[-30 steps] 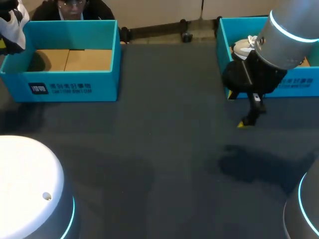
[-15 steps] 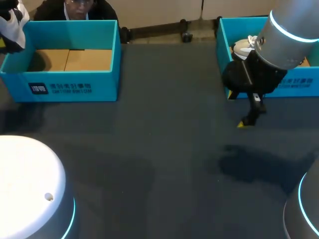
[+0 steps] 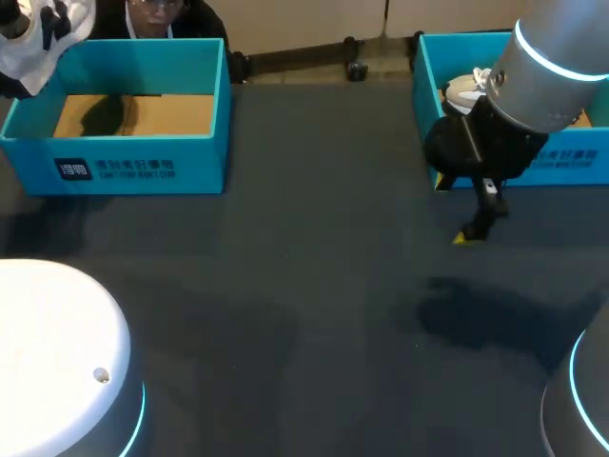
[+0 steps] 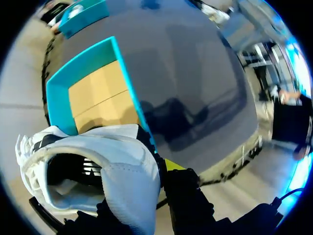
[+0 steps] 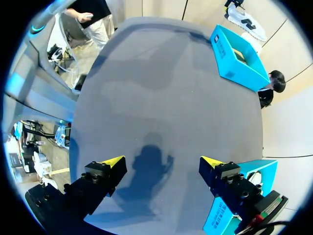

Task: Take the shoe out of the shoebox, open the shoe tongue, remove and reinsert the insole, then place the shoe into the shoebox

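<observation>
Dark grey table (image 3: 314, 305) spreads under both arms, with the rounded white housing of the left arm (image 3: 57, 352) nearest, at the left side. Farther out on the right, the right arm (image 3: 552, 67) bends down so that its jaws hang well above bare table, close in front of the right-hand teal cardboard shoebox (image 3: 425, 71). Its two yellow fingertips (image 5: 113, 162) stand wide apart with nothing between them, so the right jaws are released, and their shadow lies on the table beneath. Inside that box a pale shoe (image 3: 463, 89) shows partly past the arm. Across the table, at the far left, sits a second teal cardboard shoebox (image 3: 124, 167), open at the top, with a plain brown cardboard floor that carries a dark shadow. Farthest of all, by that box's far left corner, the white sneaker with dark markings (image 4: 112, 161) is held up in the air, clear of the box. The left wrist view shows the left jaws clenched on the sneaker near its collar. One yellow fingertip (image 4: 172, 164) lies against its outer side, while the other finger is hidden behind the shoe. The sneaker's opening faces the wrist camera, and the open box lies below and ahead of it.
</observation>
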You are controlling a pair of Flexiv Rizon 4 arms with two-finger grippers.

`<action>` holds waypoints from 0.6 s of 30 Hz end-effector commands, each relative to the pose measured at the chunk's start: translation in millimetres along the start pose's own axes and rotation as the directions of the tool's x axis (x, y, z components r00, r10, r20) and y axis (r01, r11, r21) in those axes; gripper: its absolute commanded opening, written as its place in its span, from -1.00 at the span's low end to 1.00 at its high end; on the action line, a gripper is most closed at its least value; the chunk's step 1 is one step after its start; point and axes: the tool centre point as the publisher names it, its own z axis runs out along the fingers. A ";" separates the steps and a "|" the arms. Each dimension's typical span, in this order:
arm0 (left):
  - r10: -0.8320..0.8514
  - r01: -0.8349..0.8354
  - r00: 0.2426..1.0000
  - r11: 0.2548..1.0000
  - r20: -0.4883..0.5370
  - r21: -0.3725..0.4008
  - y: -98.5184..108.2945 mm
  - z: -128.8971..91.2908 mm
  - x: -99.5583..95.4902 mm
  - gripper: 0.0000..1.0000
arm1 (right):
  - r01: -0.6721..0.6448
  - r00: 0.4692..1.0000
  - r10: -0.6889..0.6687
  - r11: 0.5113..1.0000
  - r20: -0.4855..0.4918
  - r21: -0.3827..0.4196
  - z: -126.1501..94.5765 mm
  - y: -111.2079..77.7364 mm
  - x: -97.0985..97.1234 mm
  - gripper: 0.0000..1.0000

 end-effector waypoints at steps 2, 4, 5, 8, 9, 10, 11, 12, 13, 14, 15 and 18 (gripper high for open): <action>0.555 -0.561 0.827 0.824 -0.086 -0.078 5.5 -0.7 -2.1 -1.00 | 0.000 1.000 0.000 1.000 0.000 0.002 1.8 0.6 -0.6 1.00; 0.631 -0.637 0.771 0.766 -0.089 -0.084 10.3 -2.0 -4.7 -1.00 | 0.000 1.000 0.000 1.000 0.000 0.002 1.8 0.6 -0.6 1.00; 0.663 -0.670 0.742 0.738 -0.099 -0.082 12.7 -3.3 -6.8 -1.00 | 0.000 1.000 0.000 1.000 0.000 0.002 1.8 0.6 -0.6 1.00; 0.791 -0.799 0.601 0.594 -0.111 -0.094 20.2 -9.3 -8.2 -1.00 | 0.000 1.000 0.000 1.000 0.000 0.002 1.8 0.6 -0.6 1.00; 0.825 -0.833 0.553 0.544 -0.115 -0.099 22.5 -10.7 -8.2 -1.00 | 0.000 1.000 0.000 1.000 0.000 0.002 1.8 0.6 -0.6 1.00; 0.843 -0.851 0.525 0.517 -0.118 -0.094 24.0 -12.0 -9.1 -1.00 | 0.000 1.000 0.000 1.000 0.000 0.002 1.8 0.6 -0.6 1.00; 0.867 -0.874 0.485 0.476 -0.111 -0.101 25.9 -13.2 -9.9 -1.00 | 0.000 1.000 0.000 1.000 0.000 0.002 1.8 0.6 -0.6 1.00; 0.890 -0.895 0.444 0.434 -0.103 -0.105 28.5 -14.4 -10.9 -1.00 | 0.000 1.000 0.000 1.000 0.000 0.002 1.8 0.6 -0.6 1.00; 0.905 -0.908 0.414 0.405 -0.100 -0.105 29.7 -14.7 -11.3 -1.00 | 0.000 1.000 0.000 1.000 0.000 0.002 1.8 0.6 -0.6 1.00; 0.905 -0.908 0.414 0.405 -0.100 -0.105 29.7 -14.7 -11.3 -1.00 | 0.000 1.000 0.000 1.000 0.000 0.002 1.8 0.6 -0.6 1.00; 0.905 -0.908 0.414 0.405 -0.100 -0.105 29.7 -14.7 -11.3 -1.00 | 0.000 1.000 0.000 1.000 0.000 0.002 1.8 0.6 -0.6 1.00; 0.905 -0.908 0.414 0.405 -0.100 -0.105 29.7 -14.7 -11.3 -1.00 | 0.000 1.000 0.000 1.000 0.000 0.002 1.8 0.6 -0.6 1.00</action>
